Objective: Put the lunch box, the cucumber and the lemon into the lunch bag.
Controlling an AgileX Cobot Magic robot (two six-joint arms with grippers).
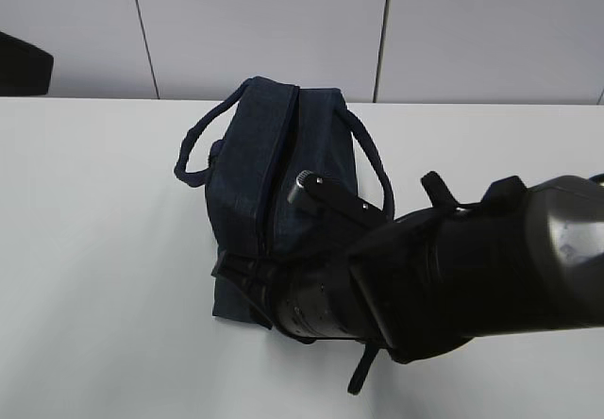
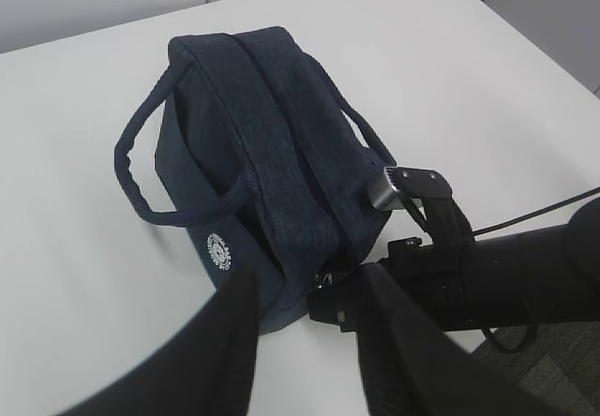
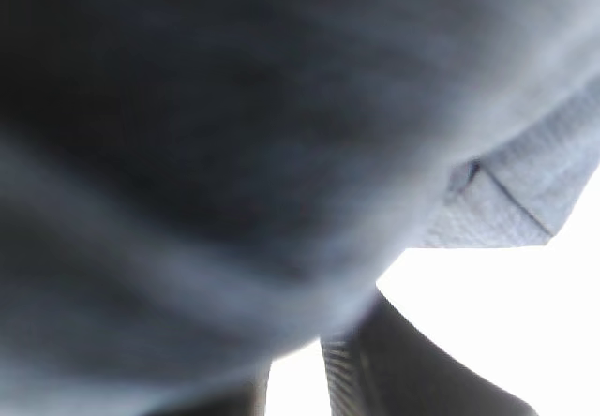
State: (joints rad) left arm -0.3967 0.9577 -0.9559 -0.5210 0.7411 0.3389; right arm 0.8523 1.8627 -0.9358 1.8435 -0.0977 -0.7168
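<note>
We are at the bag [image 1: 255,183] zipper end; our right gripper [image 2: 330,296] grip unclear, left gripper [image 2: 305,360] empty. Next we open it.

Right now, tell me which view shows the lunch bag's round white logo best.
The left wrist view: the logo sits clear on the lunch bag low on its near side. The exterior view shows the bag but no logo, with an arm blocking its lower part. The right wrist view is only blurred fabric.
</note>
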